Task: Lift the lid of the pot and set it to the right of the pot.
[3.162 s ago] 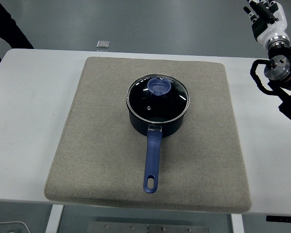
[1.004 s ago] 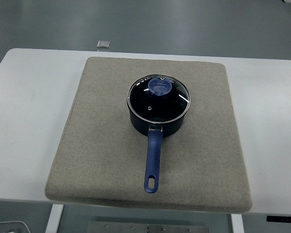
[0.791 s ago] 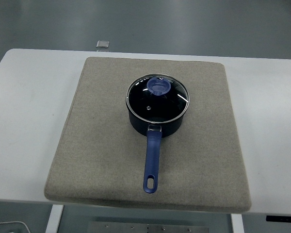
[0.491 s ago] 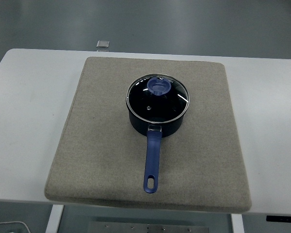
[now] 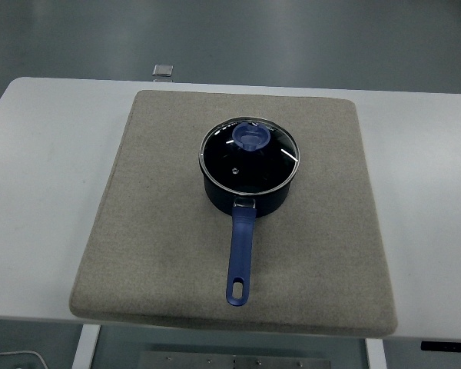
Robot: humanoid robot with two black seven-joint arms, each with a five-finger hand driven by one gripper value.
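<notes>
A dark blue pot (image 5: 250, 192) stands in the middle of a beige mat (image 5: 161, 231). Its glass lid (image 5: 250, 160), with a metal rim and a light blue knob (image 5: 251, 137), sits flat on the pot. The pot's long blue handle (image 5: 240, 257) points toward the table's near edge. Neither of my hands shows anywhere in the head view.
The mat lies on a white table (image 5: 46, 161). A small grey square object (image 5: 163, 70) rests at the table's far edge. Bare mat (image 5: 330, 200) stretches to the right of the pot.
My right arm, seen at the upper right 3.2 s ago, has left the picture, as has the dark sleeve at the upper left. The pot and lid have not moved.
</notes>
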